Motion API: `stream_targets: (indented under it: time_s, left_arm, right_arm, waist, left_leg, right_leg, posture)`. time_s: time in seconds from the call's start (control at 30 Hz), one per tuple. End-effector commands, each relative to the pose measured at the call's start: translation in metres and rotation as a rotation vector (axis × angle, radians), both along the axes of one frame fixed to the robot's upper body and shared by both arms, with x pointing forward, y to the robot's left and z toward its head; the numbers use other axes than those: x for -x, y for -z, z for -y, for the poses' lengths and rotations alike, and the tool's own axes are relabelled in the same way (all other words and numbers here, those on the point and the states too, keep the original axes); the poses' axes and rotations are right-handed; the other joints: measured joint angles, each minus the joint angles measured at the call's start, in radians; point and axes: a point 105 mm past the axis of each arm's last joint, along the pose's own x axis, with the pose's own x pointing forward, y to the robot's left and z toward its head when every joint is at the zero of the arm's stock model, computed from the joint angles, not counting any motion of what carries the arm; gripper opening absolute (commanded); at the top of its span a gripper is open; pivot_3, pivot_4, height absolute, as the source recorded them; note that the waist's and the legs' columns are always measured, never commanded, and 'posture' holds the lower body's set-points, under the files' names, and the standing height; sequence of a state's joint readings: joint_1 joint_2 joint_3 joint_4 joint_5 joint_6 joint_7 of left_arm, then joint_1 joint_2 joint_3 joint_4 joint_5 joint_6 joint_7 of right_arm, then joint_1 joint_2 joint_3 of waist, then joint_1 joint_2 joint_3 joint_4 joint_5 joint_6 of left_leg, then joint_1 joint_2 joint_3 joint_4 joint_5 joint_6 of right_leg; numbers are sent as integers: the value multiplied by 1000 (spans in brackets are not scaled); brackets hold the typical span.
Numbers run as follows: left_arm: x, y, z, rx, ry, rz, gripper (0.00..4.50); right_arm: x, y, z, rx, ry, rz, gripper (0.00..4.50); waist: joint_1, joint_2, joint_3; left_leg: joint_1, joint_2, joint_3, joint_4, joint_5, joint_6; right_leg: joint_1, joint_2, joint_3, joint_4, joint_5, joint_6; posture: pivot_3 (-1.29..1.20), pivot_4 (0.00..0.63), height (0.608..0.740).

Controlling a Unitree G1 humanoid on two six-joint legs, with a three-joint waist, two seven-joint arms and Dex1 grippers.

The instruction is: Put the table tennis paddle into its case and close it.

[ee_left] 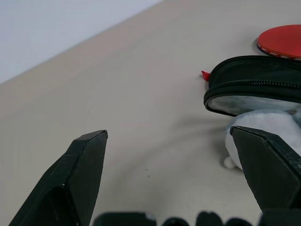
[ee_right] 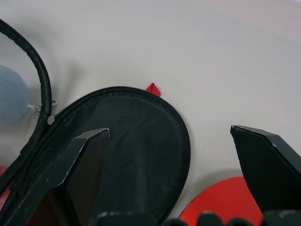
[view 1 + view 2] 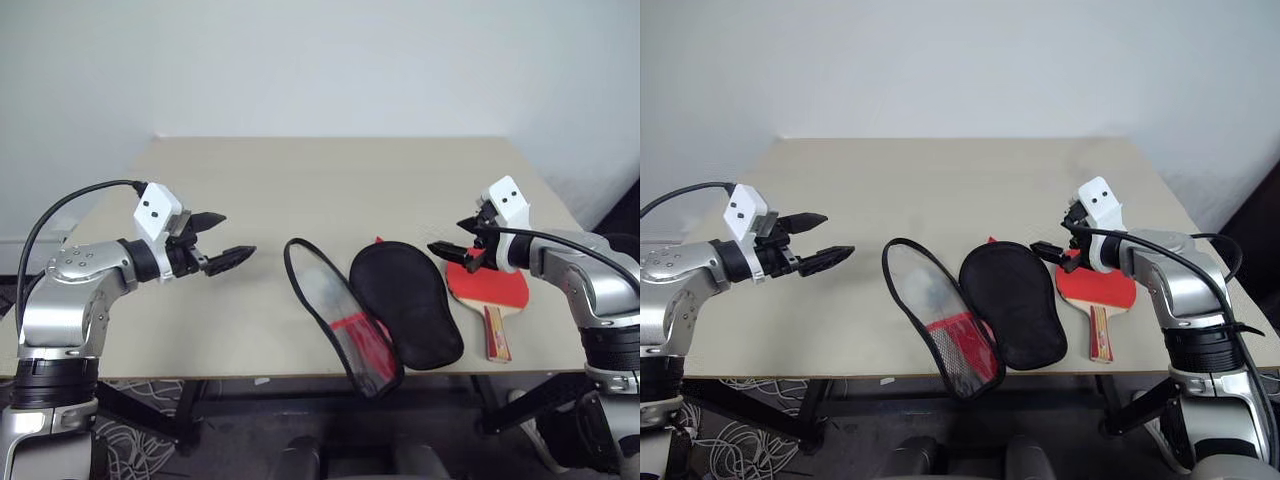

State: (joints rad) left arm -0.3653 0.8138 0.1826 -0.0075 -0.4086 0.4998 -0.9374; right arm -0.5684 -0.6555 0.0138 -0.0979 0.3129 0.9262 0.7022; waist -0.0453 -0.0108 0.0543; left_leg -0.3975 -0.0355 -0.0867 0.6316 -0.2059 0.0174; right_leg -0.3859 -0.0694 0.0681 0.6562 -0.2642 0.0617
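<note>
Non-task stuff: table, wall, cables.
Beige table (image 3: 300,190) w/ bare matte top, set against plain white wall (image 3: 320,60). Under front edge: black frame legs (image 3: 150,410) and tangled white cables on floor (image 3: 140,440).

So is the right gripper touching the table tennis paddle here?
Apart. In the left eye view the right gripper hangs open above the table tennis paddle, pointing toward the case, with nothing between its fingers.

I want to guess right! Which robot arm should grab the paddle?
Probably the right. The right gripper hangs open just over the paddle, while the left gripper is across the open case, far from it.
</note>
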Motion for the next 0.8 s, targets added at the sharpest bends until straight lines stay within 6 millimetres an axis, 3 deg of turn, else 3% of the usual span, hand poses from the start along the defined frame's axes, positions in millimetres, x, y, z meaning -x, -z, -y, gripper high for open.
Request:
stream_targets:
  time_s: [0.03,0.33,0.8]
  left_arm:
    - [1,-15,-2,21,-1,50,4440]
    - [2,-16,-12,44,-40,40,4440]
    - [-20,-20,-8,58,-6,43,4440]
  right_arm:
    - [2,-13,10,3,45,51,4500]
    - [1,-14,13,-13,83,39,4500]
    - [47,14,33,34,289,-53,4500]
  waist:
    - [0,0,0]
    - [-1,0,0]
    - [-1,-1,0]
  left_leg:
    - [0,0,0,0,0,0]
    - [0,0,1,0,0,0]
    - [0,-1,0,1,0,0]
  right_leg:
    - [0,0,0,0,0,0]
    - [0,1,1,0,0,0]
    - [2,0,0,0,0,0]
  posture:
    - [0,0,734]
    - [0,0,734]
    - [0,0,734]
